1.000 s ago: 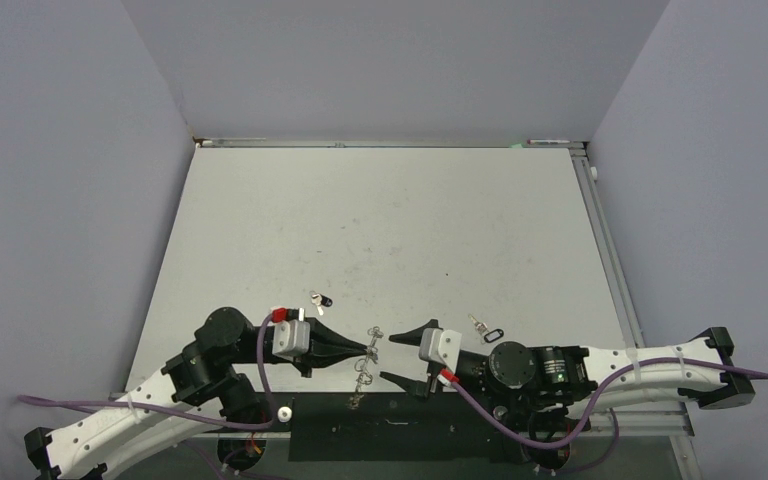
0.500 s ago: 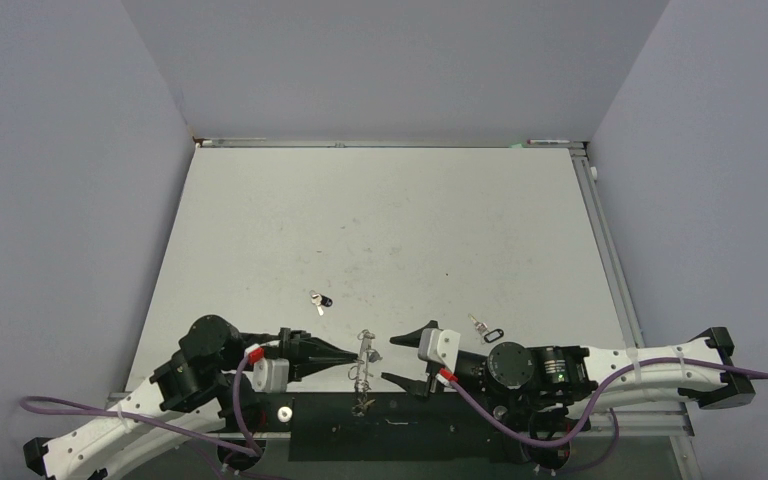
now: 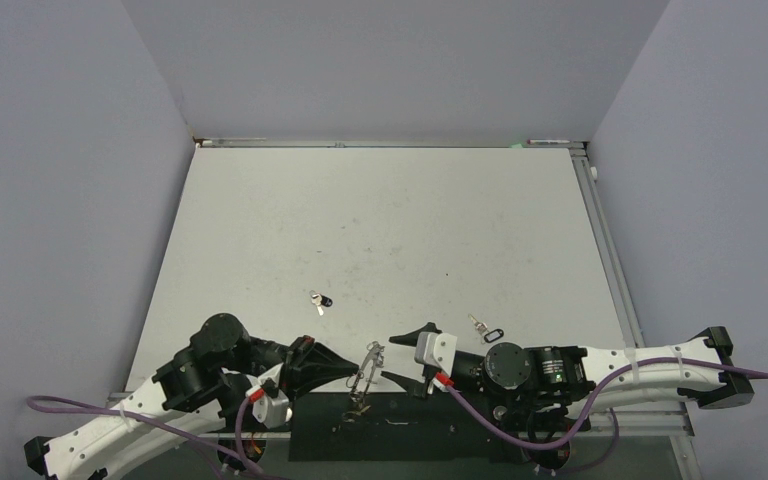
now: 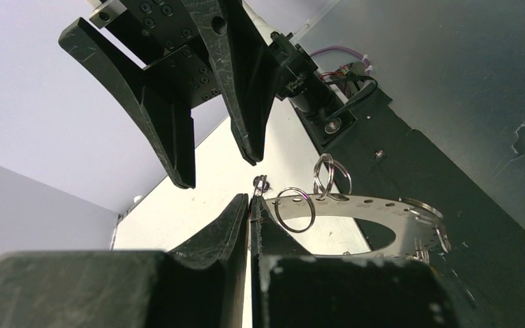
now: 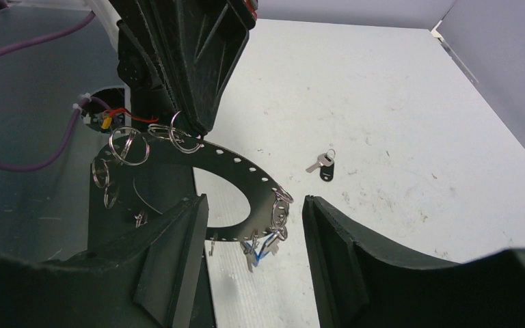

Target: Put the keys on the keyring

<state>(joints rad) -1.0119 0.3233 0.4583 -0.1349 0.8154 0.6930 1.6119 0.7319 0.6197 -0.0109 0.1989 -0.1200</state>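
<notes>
The keyring (image 3: 370, 360), a wide flat silver ring rimmed with small wire loops, hangs tilted over the table's near edge. My left gripper (image 3: 358, 372) is shut on its rim. In the left wrist view the shut tips (image 4: 251, 199) pinch the keyring (image 4: 362, 205) at its edge. My right gripper (image 3: 390, 358) stands open just right of it, and in the right wrist view the keyring (image 5: 243, 167) lies ahead of the open right gripper (image 5: 253, 201). A blue-marked key (image 5: 258, 251) hangs from its near rim. Two black-headed keys (image 3: 319, 300) (image 3: 484, 327) lie loose on the table.
The white table (image 3: 390, 230) ends in a black strip (image 3: 410, 425) between the arm bases, under the keyring. Grey walls enclose the left, back and right sides. The loose key (image 5: 325, 166) shows beyond the ring in the right wrist view.
My left arm has drawn back toward the near edge and turned its wrist, tilting the keyring from edge-on to slanted. The right gripper has stayed in place and narrowed a little.
</notes>
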